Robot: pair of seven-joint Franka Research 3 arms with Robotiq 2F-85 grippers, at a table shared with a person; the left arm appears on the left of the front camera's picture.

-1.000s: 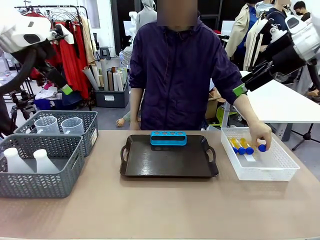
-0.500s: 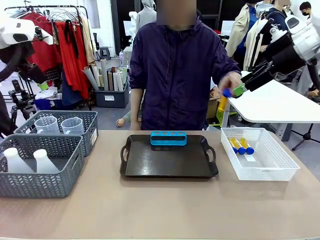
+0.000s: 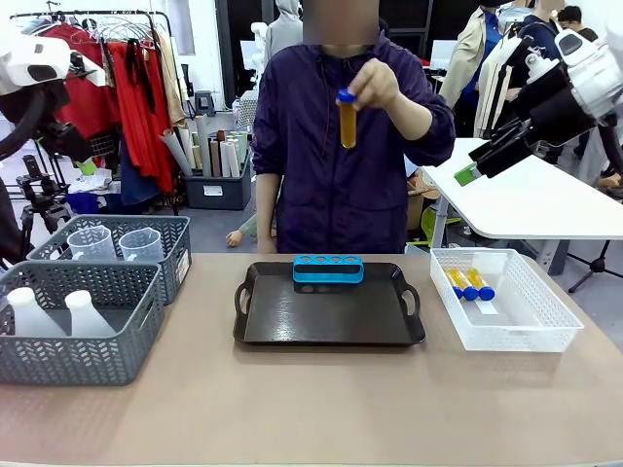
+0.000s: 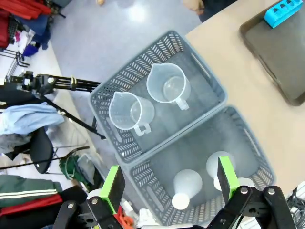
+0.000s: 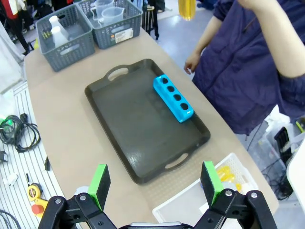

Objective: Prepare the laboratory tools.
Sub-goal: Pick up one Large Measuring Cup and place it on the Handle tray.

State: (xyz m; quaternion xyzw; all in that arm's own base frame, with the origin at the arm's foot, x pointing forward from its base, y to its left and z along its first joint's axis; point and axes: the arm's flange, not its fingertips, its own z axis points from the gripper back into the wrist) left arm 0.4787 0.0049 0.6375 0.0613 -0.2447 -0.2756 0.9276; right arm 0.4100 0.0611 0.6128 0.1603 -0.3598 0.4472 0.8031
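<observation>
The person's raised hand holds an amber tube with a blue cap (image 3: 348,117) upright above the black tray (image 3: 263,321). The same tube (image 5: 187,8) shows at the top of the right wrist view. More capped tubes (image 3: 469,284) lie in the white lattice basket (image 3: 535,326). Two clear beakers (image 4: 166,86) and two white flasks (image 4: 187,186) stand in the grey baskets (image 4: 209,90) below my left gripper (image 4: 170,183), which is open and high above them. My right gripper (image 5: 155,183) hangs open over the table's right part, holding nothing.
A blue tube rack (image 3: 328,269) with several holes stands at the tray's far edge. The grey baskets (image 3: 107,350) take up the table's left end. Bare tabletop lies in front of the tray. Clothes racks, a tripod and another table stand beyond.
The person's hand has lifted one tube out of the white basket and carried it up and left to chest height. My left arm drew back slightly.
</observation>
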